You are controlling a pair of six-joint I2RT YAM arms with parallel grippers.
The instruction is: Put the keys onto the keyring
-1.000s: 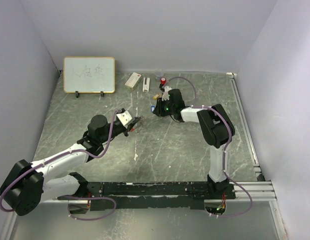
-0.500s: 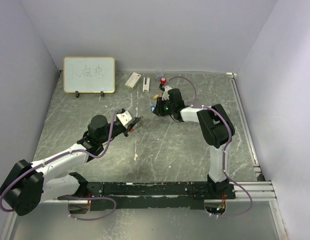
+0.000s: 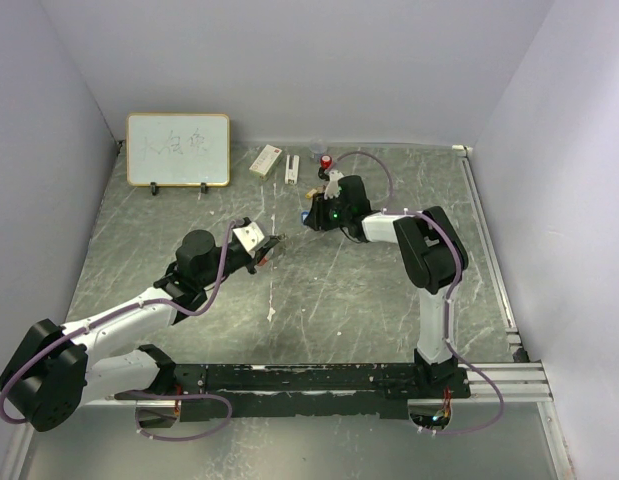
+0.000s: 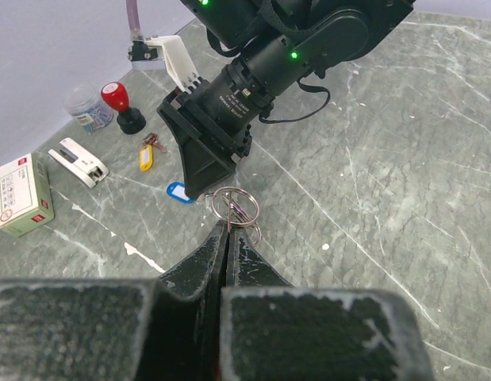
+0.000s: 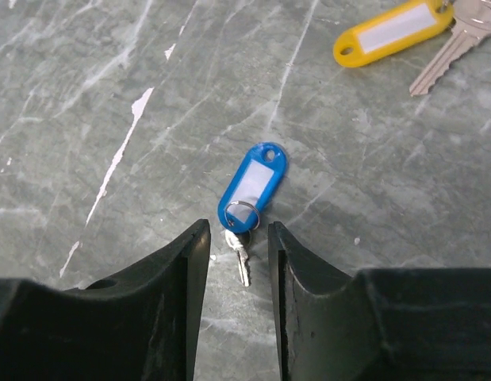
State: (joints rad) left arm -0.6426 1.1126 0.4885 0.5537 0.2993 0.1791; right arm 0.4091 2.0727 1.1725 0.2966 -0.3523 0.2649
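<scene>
Since a second ago the right arm has nudged slightly toward the back wall, and its jaws look a shade wider apart. As far as I can see, the left arm sits where it was.

From my seat, the right gripper (image 5: 237, 232) hangs low over the table (image 5: 86, 71), jaws parted to a narrow gap and gripping nothing. The blue-tagged key (image 5: 253, 182) lies flat right at that gap. Its small silver key and little ring sit between the two fingertips, while the blue tag stretches away beyond them. I cannot tell whether either finger touches the metal.

The yellow-tagged key (image 5: 392, 32) lies farther out beyond the right gripper, off to the side and well apart from the blue one.

On the left wrist camera, the left gripper (image 4: 227, 226) is clamped tight on the keyring (image 4: 239, 211), a thin silvery wire ring that stands up out of the pinched tips. The keyring is held well above the right gripper's tips and the blue tag on the table.

Past the right gripper toward the back wall stand a red stamp (image 4: 114, 95) and a white box (image 4: 23, 194), both clear of it.
</scene>
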